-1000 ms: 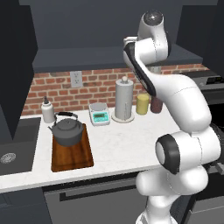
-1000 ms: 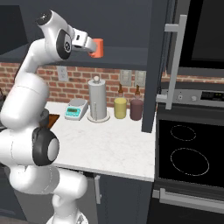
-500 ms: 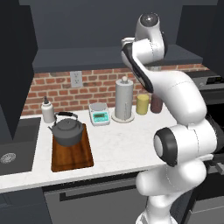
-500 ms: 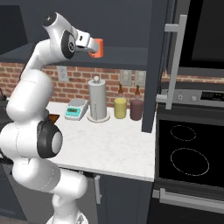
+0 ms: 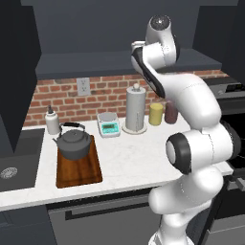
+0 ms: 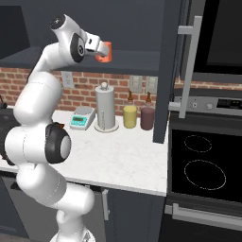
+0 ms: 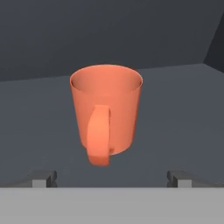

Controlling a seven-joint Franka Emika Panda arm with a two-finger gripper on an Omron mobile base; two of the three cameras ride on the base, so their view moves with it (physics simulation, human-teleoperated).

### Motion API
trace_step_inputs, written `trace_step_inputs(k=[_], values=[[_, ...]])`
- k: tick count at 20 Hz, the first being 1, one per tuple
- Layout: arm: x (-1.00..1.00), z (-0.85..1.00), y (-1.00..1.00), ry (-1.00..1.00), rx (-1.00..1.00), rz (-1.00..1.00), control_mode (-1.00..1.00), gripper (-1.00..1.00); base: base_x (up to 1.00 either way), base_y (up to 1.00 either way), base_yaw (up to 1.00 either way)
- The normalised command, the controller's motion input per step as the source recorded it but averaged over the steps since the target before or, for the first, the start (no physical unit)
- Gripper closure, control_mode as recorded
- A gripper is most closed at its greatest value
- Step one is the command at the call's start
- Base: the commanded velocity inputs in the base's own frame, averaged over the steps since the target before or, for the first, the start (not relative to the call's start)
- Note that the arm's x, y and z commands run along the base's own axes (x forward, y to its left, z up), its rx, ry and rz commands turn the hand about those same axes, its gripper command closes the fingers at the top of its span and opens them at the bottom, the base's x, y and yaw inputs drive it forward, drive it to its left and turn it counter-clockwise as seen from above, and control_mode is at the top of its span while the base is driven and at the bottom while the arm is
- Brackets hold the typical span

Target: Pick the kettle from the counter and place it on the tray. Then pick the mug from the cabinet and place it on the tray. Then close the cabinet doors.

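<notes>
Your mug (image 7: pixel 106 109) stands upright on the cabinet (image 7: pixel 175 100) shelf, handle facing the gripper (image 7: pixel 112 178), whose spread fingertips (image 7: pixel 43 178) sit on either side just short of it, seemingly not touching. Below the mug, the kettle (image 5: pixel 73 143) already rests on the tray (image 5: pixel 79 165) on the counter (image 5: pixel 129 158).

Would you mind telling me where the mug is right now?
The mug stands upright on the cabinet shelf, handle facing the camera, just ahead of the open fingers; in the right base view it sits up by the hand.
</notes>
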Motion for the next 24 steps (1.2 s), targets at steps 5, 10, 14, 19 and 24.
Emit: trace_step_inputs(k=[5, 10, 14, 19, 24], values=[[0.24, 0.0, 0.0, 0.0, 0.0, 0.0, -1.0, -1.0, 0.0, 0.0, 0.0], [0.21, 0.0, 0.0, 0.0, 0.0, 0.0, -1.0, -1.0, 0.0, 0.0, 0.0], [0.04, 0.0, 0.0, 0.0, 0.0, 0.0, -1.0, -1.0, 0.0, 0.0, 0.0], [-0.02, -0.01, 0.0, -0.01, 0.0, -0.03, -1.0, -1.0, 0.0, 0.0, 0.0], [0.06, -0.08, 0.0, -0.03, 0.0, -0.03, -1.0, -1.0, 0.0, 0.0, 0.0]])
